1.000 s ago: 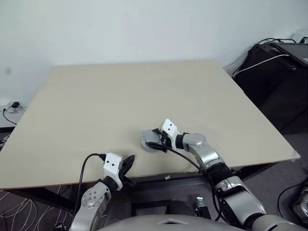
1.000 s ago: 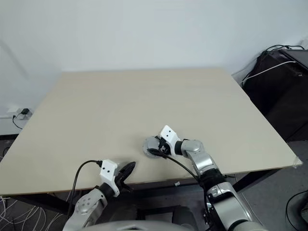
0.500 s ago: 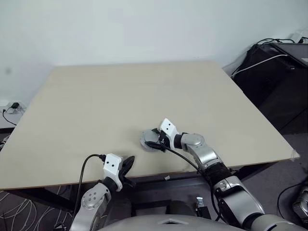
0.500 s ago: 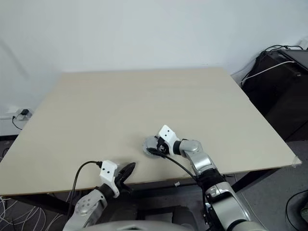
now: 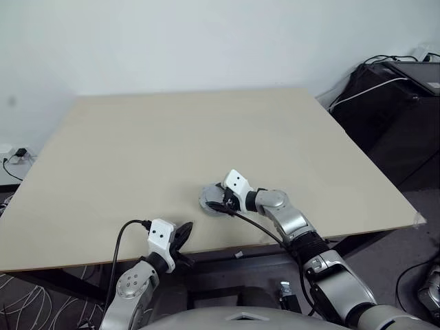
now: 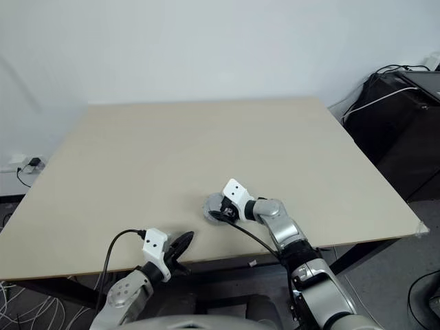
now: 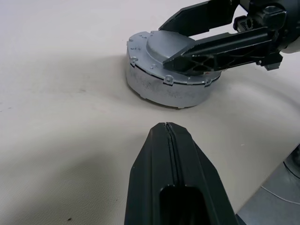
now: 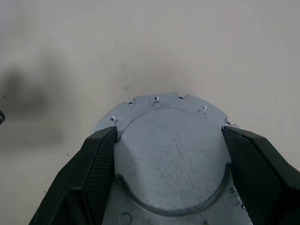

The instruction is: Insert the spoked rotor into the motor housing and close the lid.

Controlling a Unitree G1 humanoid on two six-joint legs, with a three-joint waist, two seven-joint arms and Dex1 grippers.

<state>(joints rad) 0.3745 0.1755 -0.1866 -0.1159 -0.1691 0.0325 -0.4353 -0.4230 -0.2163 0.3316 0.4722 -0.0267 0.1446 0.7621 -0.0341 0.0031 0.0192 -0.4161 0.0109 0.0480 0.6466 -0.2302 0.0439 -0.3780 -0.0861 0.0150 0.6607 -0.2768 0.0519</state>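
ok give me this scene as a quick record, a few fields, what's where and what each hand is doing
surface: pale wooden table
assembly: lid seated flat on a round grey metal body, standing on the table near its front edge
right hand: fingers spread wide, one on each side of the lid's raised centre
left hand: shut, holding nothing, pointing toward the assembly, apart from it
rotor: cannot tell, hidden if it is inside
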